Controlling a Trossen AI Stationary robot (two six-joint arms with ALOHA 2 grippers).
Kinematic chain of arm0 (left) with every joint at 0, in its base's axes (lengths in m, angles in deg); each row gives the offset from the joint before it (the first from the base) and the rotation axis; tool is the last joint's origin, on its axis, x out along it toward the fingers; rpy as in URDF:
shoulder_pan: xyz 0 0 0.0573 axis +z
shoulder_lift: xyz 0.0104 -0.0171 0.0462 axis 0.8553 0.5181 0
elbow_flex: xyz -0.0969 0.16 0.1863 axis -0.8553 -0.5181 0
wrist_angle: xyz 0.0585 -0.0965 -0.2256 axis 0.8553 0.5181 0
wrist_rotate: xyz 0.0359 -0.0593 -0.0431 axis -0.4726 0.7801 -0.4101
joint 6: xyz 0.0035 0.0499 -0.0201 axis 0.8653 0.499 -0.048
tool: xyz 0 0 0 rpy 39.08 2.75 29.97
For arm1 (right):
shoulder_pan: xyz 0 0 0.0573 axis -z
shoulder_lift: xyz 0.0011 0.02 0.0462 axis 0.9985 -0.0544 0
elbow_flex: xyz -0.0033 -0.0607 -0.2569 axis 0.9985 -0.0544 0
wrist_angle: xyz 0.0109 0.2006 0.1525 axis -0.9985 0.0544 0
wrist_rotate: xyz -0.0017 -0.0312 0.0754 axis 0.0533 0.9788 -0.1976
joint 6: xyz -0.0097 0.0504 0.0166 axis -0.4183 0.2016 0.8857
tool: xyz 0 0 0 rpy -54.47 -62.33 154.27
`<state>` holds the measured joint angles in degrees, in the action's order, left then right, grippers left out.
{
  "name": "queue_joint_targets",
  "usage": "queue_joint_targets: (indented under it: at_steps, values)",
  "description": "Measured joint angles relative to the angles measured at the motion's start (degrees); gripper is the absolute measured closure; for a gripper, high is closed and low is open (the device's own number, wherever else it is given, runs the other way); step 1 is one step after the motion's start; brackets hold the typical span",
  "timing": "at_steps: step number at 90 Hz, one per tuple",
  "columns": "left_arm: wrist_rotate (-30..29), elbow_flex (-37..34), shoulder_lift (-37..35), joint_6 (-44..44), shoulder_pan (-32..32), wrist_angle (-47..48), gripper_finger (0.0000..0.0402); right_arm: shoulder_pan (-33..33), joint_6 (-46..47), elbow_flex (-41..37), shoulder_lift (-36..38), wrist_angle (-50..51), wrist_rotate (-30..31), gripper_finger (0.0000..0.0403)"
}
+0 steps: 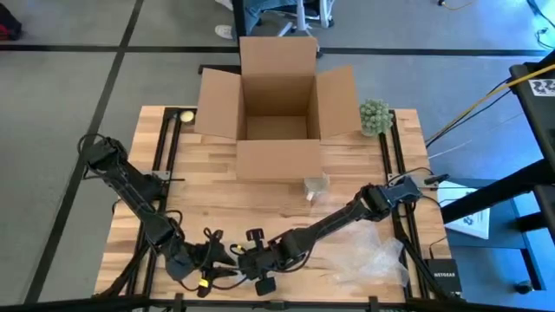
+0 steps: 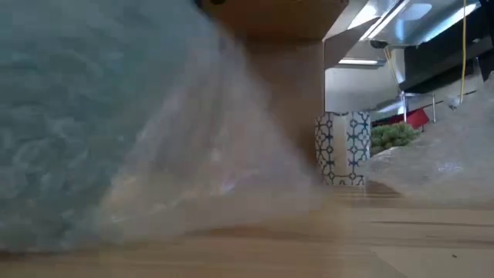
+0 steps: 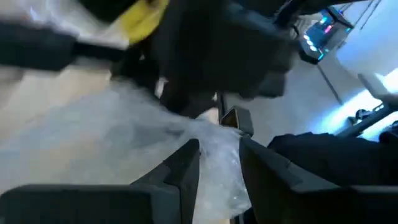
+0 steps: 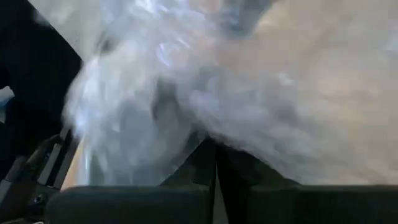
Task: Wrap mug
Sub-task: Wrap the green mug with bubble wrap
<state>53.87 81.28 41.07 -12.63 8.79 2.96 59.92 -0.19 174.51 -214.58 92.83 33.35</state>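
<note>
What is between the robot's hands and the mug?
Some of the plastic wrap lies between the mug and both grippers, left gripper and right gripper, which are near the front edge handling the plastic wrap.

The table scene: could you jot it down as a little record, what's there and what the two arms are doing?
mug: patterned mug stands upright in front of the cardboard box, untouched
wrap: bubble wrap lies crumpled at the table's near edge
left tool: left tool near the front edge, fingers either side of the wrap
right tool: right tool shut on the wrap
extra: green ball beside the box
</note>
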Motion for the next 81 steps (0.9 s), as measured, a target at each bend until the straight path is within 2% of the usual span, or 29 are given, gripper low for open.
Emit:
queue_joint_targets:
  at_steps: [12,34,64,81]
  values:
    - [-0.58,0.1,2.15,1.31,0.59,1.91,0.0304,0.0,0.0,0.0,0.0,-0.23,-0.02,0.0402]
    - [1.1,0.26,7.87,-3.8,1.99,2.45,0.0304,-0.02,-0.02,0.27,0.08,0.85,-0.01,0.0402]
    - [1.28,0.14,7.66,-4.02,1.99,2.79,0.0304,-0.03,-0.14,12.72,0.81,19.41,0.73,0.0402]
    - [1.45,0.1,7.66,-4.02,1.99,2.52,0.0304,0.07,-1.9,13.2,0.49,11.16,4.92,0.0402]
